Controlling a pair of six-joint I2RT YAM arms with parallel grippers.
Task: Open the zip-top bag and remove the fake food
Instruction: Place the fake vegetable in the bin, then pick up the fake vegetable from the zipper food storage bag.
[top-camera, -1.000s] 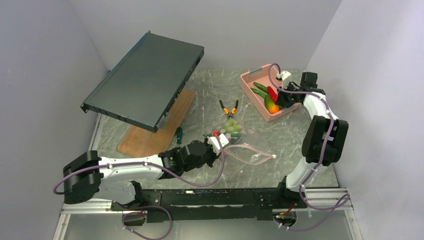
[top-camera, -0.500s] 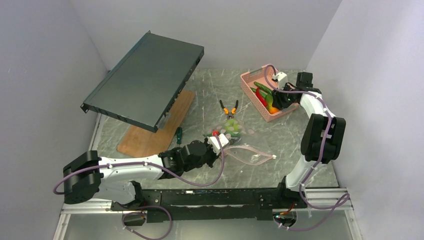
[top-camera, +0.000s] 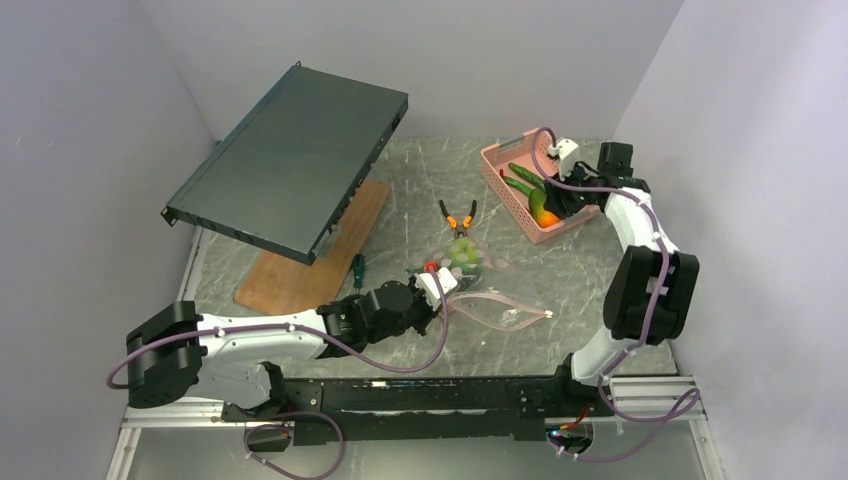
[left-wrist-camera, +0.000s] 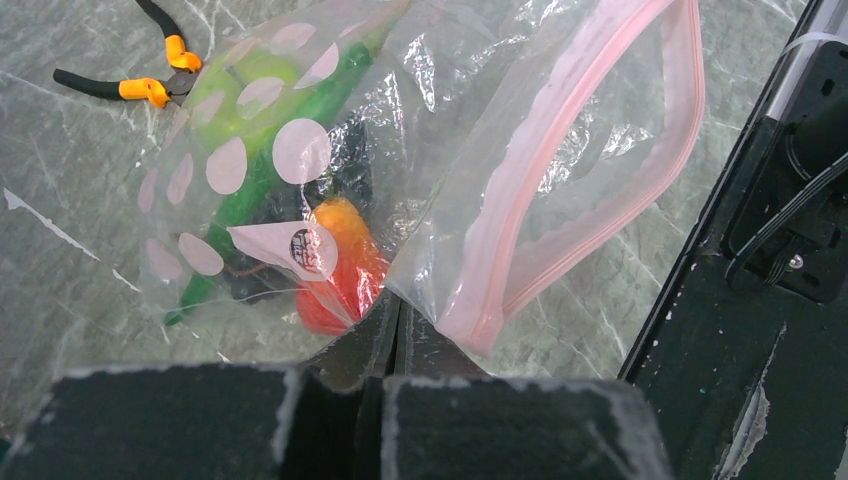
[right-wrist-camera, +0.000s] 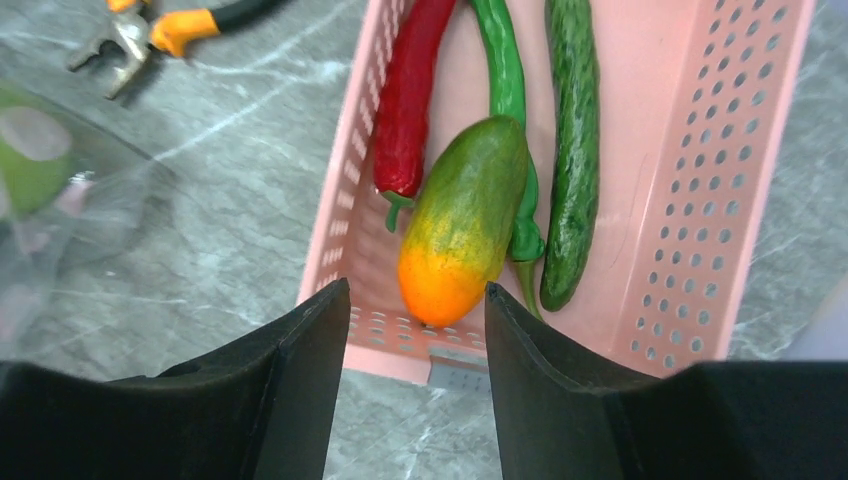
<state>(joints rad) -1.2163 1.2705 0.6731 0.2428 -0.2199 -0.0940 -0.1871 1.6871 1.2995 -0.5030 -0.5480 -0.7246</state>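
The floppy, slick zip-top bag (left-wrist-camera: 470, 120) on the table (left-wrist-camera: 60, 160) is pinched in the closed left gripper (left-wrist-camera: 395, 340), fake food (left-wrist-camera: 335, 260) inside. The right gripper (right-wrist-camera: 415, 330) is spread empty over the basket (right-wrist-camera: 760, 150). The stiffer zip strip (left-wrist-camera: 560, 220) is judged the better hold.

No lettering can be read anywhere; the small round dark mark (left-wrist-camera: 303, 248) on a white patch of the zip-top bag (left-wrist-camera: 480, 130) is too blurred to make out.

The zip-top bag (top-camera: 490, 300) lay at frame centre, pliers (top-camera: 459, 217) just above it. The basket (top-camera: 497, 175) sat upper right, holding a mango (right-wrist-camera: 465, 220) between a pepper (right-wrist-camera: 410, 95) and a cucumber (right-wrist-camera: 572, 150).
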